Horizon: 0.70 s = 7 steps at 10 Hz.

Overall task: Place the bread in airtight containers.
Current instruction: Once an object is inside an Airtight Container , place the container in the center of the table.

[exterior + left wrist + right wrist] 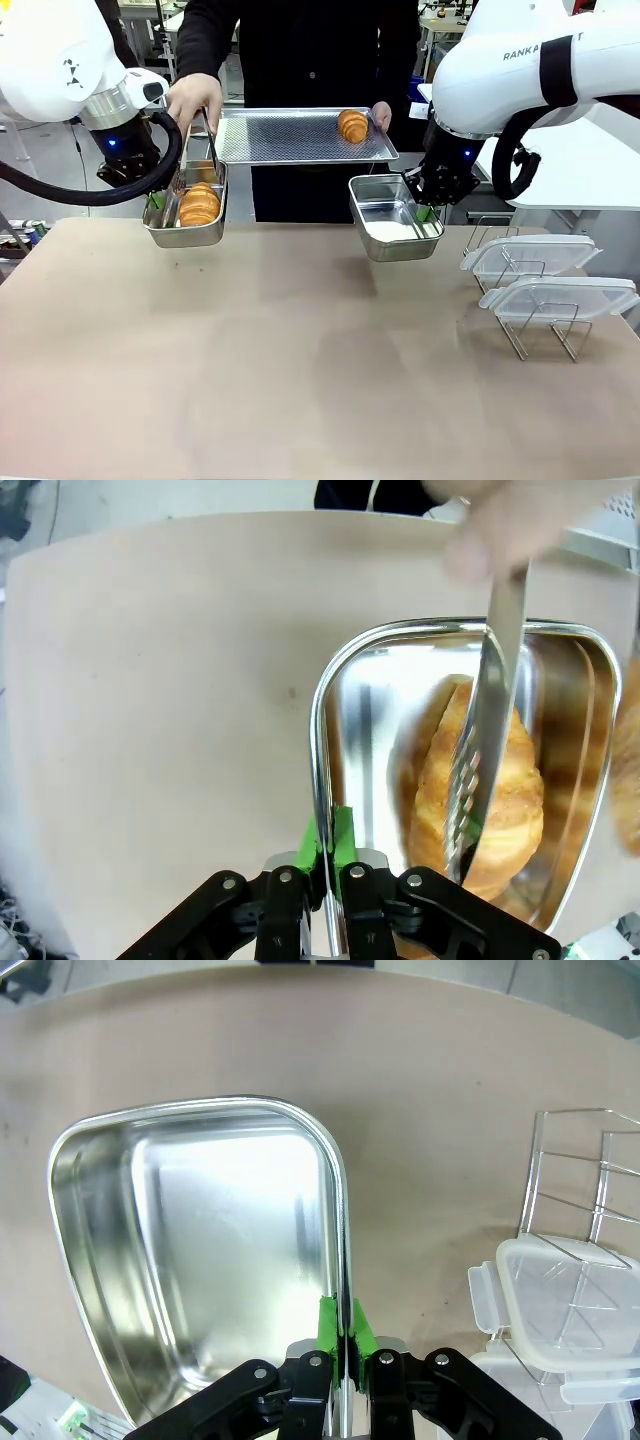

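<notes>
My left gripper (153,200) (328,845) is shut on the rim of a steel airtight container (186,232) (330,730), held above the table. A golden croissant-like bread (199,206) (500,810) lies inside it. The person's hand (193,97) holds metal tongs (211,150) (490,730) down into that tub, touching the bread. My right gripper (428,212) (343,1332) is shut on the rim of a second, empty container (392,240) (200,1260), also lifted. Another bread (352,125) sits on the perforated tray (280,140) that the person holds.
Two translucent lids (530,255) (562,297) (560,1300) rest on a wire rack (545,335) (590,1175) at the table's right. The beige tabletop (300,370) is bare in front and in the middle.
</notes>
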Available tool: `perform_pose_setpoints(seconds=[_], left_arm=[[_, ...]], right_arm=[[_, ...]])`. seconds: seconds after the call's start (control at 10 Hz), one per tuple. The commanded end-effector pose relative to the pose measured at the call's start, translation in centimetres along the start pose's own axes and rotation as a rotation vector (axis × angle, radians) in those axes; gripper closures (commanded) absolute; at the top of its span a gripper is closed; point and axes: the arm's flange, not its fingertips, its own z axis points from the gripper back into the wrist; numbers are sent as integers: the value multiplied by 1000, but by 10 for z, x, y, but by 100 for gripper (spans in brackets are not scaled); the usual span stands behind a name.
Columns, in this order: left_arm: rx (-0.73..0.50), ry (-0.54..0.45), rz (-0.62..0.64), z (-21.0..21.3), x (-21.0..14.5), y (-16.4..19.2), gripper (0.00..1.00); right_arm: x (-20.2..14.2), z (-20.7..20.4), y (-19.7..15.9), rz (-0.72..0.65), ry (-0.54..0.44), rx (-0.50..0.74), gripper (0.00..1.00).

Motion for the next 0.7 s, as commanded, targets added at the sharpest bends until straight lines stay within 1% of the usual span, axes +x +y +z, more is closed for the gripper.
perform_pose_setpoints(seconds=[0.0, 0.3, 0.4, 0.5, 0.6], left_arm=[[3, -17, 3, 4, 1, 0, 100], [3, -17, 3, 4, 1, 0, 100], [0, 0, 0, 0, 0, 0, 95], [-7, 29, 30, -7, -2, 5, 95], [13, 56, 59, -15, -5, 9, 95]], right_arm=[[0, 6, 0, -4, -13, 3, 100], [0, 6, 0, -4, -13, 3, 100], [0, 6, 0, -4, -13, 3, 100], [0, 6, 0, -4, -13, 3, 100], [0, 6, 0, -4, -13, 3, 100]])
